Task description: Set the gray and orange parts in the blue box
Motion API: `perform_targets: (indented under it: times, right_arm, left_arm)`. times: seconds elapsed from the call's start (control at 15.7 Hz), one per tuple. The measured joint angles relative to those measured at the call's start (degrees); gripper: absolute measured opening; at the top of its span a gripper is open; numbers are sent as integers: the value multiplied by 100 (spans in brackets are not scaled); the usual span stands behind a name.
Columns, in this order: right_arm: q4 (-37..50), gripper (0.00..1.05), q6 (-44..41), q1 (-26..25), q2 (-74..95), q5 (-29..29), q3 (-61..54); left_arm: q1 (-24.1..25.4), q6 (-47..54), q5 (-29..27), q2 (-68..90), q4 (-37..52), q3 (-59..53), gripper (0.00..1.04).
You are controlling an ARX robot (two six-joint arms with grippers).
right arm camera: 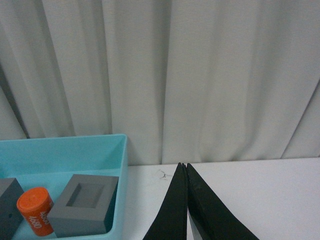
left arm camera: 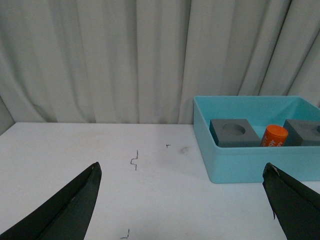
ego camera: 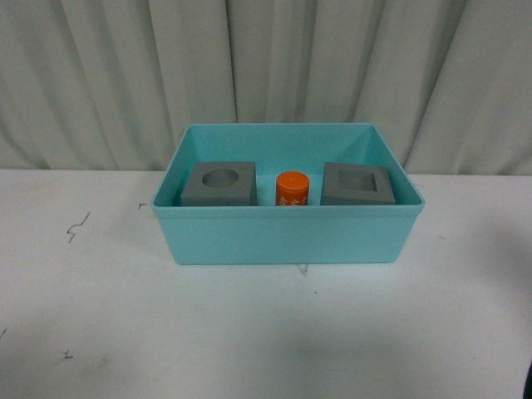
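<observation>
Nearest the camera, in front of the blue box (ego camera: 287, 237), the white table (ego camera: 266, 332) carries only a few dark scuff marks, and only a sliver of the right arm shows in the front view. The left wrist view shows the left gripper (left arm camera: 182, 200) with its fingers (left arm camera: 70, 205) spread wide and holding nothing, hanging over the table off the box's left side. The right gripper (right arm camera: 185, 200) has its fingers (right arm camera: 172, 210) pressed together on nothing, off the box's right side and clear of its wall.

Inside the box, all three parts stand in a row: the gray cube with the round recess (ego camera: 219, 184) toward the box's left wall, the orange cylinder (ego camera: 293, 189) in the middle, and the gray cube with the square recess (ego camera: 357, 184) toward its right wall. Each stands apart from its neighbour. By my reading the task is complete (nothing remains on the table to be fetched).

The risks from here are small. Either arm, pulling back carelessly, could clip the box's rim and slide it across the table. The cylinder, upright and narrow, would probably topple first if the box were jolted. Behind the box hangs a pale curtain (ego camera: 266, 75), well clear of everything.
</observation>
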Motion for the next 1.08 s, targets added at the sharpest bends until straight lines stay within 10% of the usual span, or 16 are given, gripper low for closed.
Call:
perform_targets:
  times: [0.7, 1.08]
  right_arm:
    - [-280, 2, 2, -549, -2288, -619, -1961]
    - [-1827, 2, 2, -549, -3947, -619, -2312]
  left_arm:
    - [0, 0, 0, 0, 0, 0, 98]
    - [0, 0, 0, 0, 0, 0, 98]
